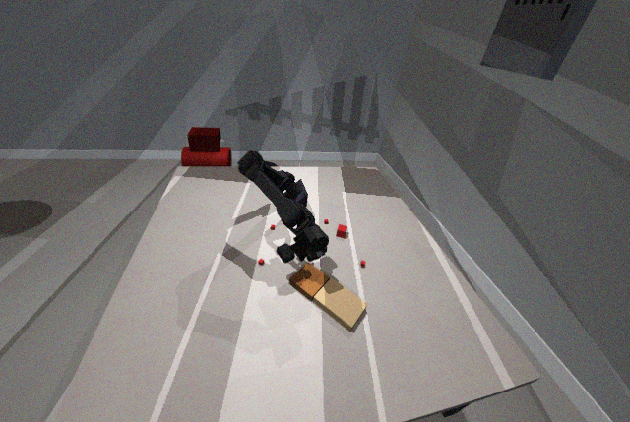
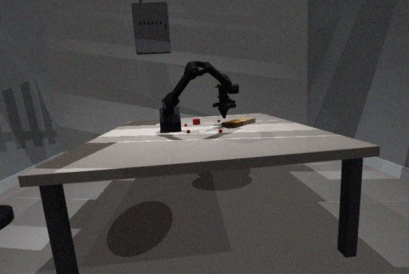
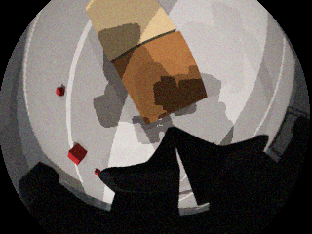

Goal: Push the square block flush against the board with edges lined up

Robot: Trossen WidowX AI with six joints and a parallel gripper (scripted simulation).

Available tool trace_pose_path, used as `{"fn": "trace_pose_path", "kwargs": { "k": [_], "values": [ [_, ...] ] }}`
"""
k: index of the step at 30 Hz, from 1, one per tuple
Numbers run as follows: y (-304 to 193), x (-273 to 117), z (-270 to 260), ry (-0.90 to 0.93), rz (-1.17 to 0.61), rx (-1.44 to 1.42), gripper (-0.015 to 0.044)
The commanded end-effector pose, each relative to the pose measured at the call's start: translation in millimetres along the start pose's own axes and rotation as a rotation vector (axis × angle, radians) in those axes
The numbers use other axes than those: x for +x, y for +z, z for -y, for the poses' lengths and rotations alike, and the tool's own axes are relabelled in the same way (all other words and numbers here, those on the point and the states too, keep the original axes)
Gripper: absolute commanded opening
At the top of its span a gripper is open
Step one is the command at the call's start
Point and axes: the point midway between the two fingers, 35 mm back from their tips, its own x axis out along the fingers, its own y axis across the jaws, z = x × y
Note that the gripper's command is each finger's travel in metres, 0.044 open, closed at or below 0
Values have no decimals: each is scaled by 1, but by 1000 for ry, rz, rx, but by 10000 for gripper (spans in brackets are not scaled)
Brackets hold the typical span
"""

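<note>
The orange-brown square block [image 1: 307, 277] [image 2: 229, 124] [image 3: 168, 54] lies flat at one end of the pale wooden board [image 1: 344, 303] [image 2: 248, 121] [image 3: 132, 15]. One whole side of the block faces the board's end along a thin dark seam. Whether that seam is a hairline gap, I cannot tell. Their long edges look nearly in line, with perhaps a very slight offset in the wrist view. My gripper [image 2: 224, 117] [image 3: 172, 130] is shut and empty. Its tips point down above the table, just off the block's free end, not touching the block.
A larger red cube [image 1: 342, 230] [image 2: 196, 121] [image 3: 77, 153] lies on the arm's base side of the block. Several tiny red cubes lie around, including one [image 1: 363, 263] [image 3: 59, 91] beside the block and one [image 1: 261, 261] on the other side.
</note>
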Motion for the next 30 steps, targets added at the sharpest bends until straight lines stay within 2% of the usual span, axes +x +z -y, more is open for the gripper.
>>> {"fn": "trace_pose_path", "kwargs": {
  "k": [1,6,11,14,16,30],
  "values": [
    [-7,1,11,-4,-5,-119,0],
    [-15,1,22,-5,-8,-266,0],
    [-15,4,23,-5,-8,-272,0],
    [-15,44,23,-6,-9,-272,0],
    [-16,56,24,-8,-10,-272,0],
    [-2,56,21,-7,-9,-272,0]
  ]
}}
